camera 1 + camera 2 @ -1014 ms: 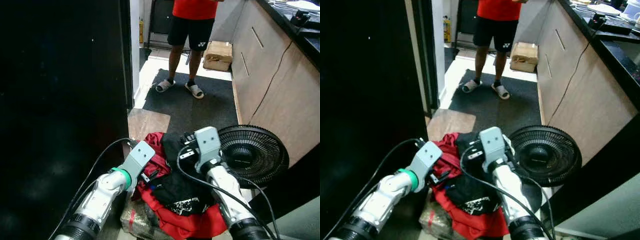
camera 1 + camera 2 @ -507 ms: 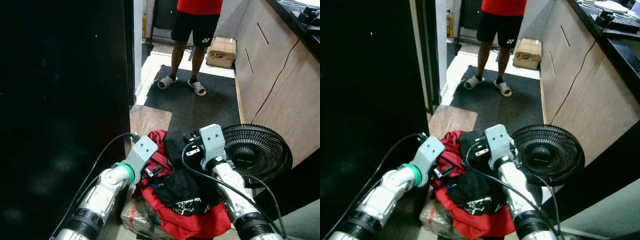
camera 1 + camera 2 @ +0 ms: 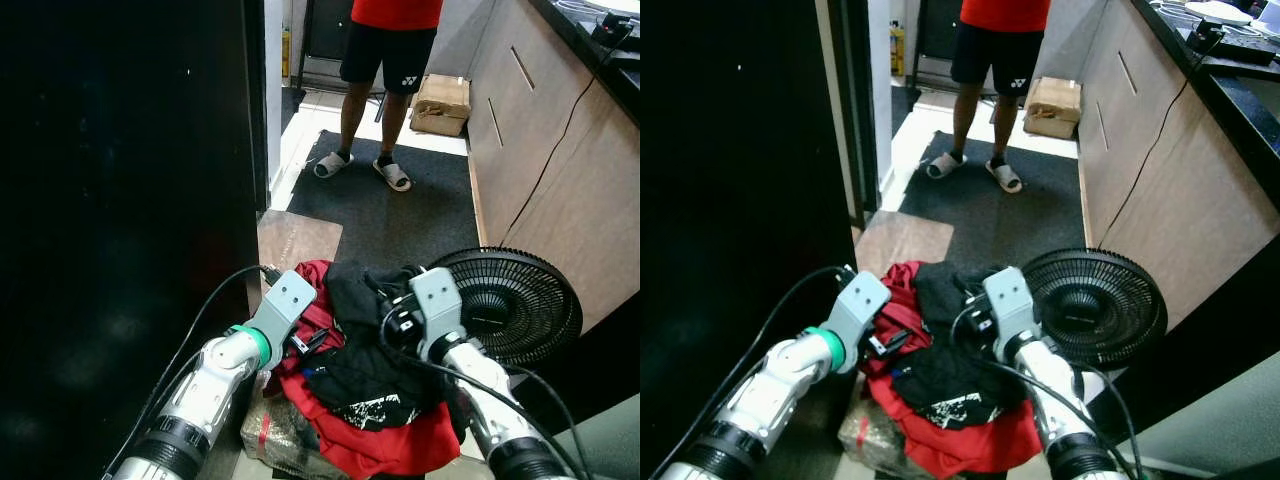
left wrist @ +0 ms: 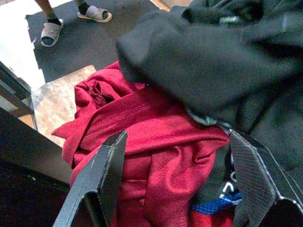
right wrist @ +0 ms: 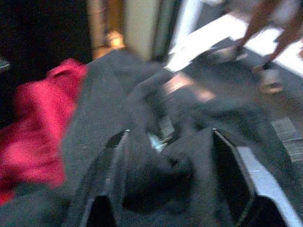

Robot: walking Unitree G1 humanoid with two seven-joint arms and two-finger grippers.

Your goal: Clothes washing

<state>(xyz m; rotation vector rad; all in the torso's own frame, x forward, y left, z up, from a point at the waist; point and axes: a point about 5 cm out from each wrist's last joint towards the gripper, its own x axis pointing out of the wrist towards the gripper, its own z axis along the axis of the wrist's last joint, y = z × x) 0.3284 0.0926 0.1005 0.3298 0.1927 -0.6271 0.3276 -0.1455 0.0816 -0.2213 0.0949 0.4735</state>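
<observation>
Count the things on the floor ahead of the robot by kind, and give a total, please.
Pile of clothes: 1
Fan: 1
Cardboard box: 1
Dark mat: 1
Slippers, on a person's feet: 2
Total: 6

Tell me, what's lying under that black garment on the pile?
Red clothing spreads out beneath the black garment, on a bundle wrapped in clear plastic. Anything deeper in the pile is covered.

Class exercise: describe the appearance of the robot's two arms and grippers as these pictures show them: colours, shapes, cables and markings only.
Both arms are silver-grey, jointed tubes with black ribbed collars near the camera. The left arm wears a green band at the wrist; the right arm shows none. Each ends in a boxy grey wrist block, and black cables loop along both. The left gripper and right gripper each have two long, flat black fingers.
</observation>
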